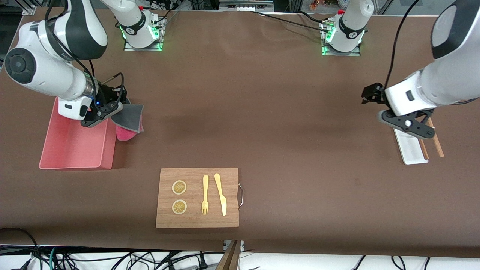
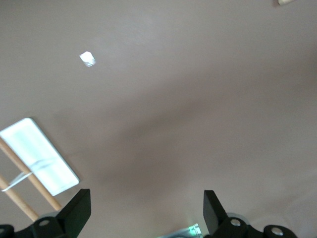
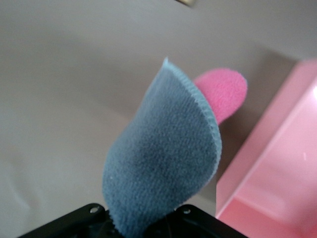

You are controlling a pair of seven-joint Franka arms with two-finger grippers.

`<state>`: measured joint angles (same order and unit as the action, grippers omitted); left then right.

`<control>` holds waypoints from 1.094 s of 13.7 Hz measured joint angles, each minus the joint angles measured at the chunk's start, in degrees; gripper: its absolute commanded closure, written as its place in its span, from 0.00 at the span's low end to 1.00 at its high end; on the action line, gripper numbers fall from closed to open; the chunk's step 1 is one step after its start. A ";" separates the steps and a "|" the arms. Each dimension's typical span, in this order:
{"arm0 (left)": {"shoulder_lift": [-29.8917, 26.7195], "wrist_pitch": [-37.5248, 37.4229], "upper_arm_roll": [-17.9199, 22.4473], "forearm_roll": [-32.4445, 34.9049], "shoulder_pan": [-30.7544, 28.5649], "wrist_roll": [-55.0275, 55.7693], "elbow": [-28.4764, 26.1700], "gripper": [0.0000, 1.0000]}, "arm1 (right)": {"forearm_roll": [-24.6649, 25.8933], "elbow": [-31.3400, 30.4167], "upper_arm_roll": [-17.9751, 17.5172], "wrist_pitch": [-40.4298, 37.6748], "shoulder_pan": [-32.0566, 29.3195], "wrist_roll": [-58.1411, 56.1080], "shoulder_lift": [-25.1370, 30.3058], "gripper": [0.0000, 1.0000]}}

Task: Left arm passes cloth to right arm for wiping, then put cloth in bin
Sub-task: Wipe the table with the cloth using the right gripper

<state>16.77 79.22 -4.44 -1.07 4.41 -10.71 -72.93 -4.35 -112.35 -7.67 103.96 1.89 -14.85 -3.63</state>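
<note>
My right gripper (image 1: 109, 113) is shut on the cloth (image 1: 129, 115), just above the edge of the pink bin (image 1: 77, 164) that faces the left arm's end of the table. The cloth droops from the jaws with its grey face (image 3: 163, 163) outward. Its magenta end (image 3: 225, 91) curls below, outside the bin's wall (image 3: 277, 173). The cloth hides the right gripper's (image 3: 143, 223) fingertips. At the table's other end my left gripper (image 1: 407, 125) hangs open and empty over the white tray. Its black fingers (image 2: 79, 210) stand wide apart around the left gripper's own gap (image 2: 147, 208).
A wooden board (image 1: 195, 222) with two lemon slices (image 1: 179, 187), a yellow fork (image 1: 205, 195) and a knife (image 1: 221, 193) lies nearer the front camera at mid-table. A white tray (image 1: 411, 149) and wooden chopsticks (image 1: 435, 141) lie under the left arm; the tray (image 2: 39, 156) also shows from its wrist.
</note>
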 measured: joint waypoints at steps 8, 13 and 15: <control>-14.43 13.11 1.27 -0.31 -5.13 1.13 -22.37 0.00 | 3.60 -13.37 -1.98 15.75 0.04 18.17 -1.73 1.00; -18.77 15.96 -2.26 -0.31 -5.82 4.81 -28.81 0.00 | 3.60 -14.96 -1.97 26.69 0.04 19.38 -9.93 1.00; -18.67 16.39 -2.58 -0.31 -5.86 5.37 -28.72 0.00 | 3.60 -14.90 -1.97 29.49 0.03 19.45 -12.85 1.00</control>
<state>-1.90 95.61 -7.02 -1.38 -1.45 -5.33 -101.65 -0.75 -127.26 -9.63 133.44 1.93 4.60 -16.48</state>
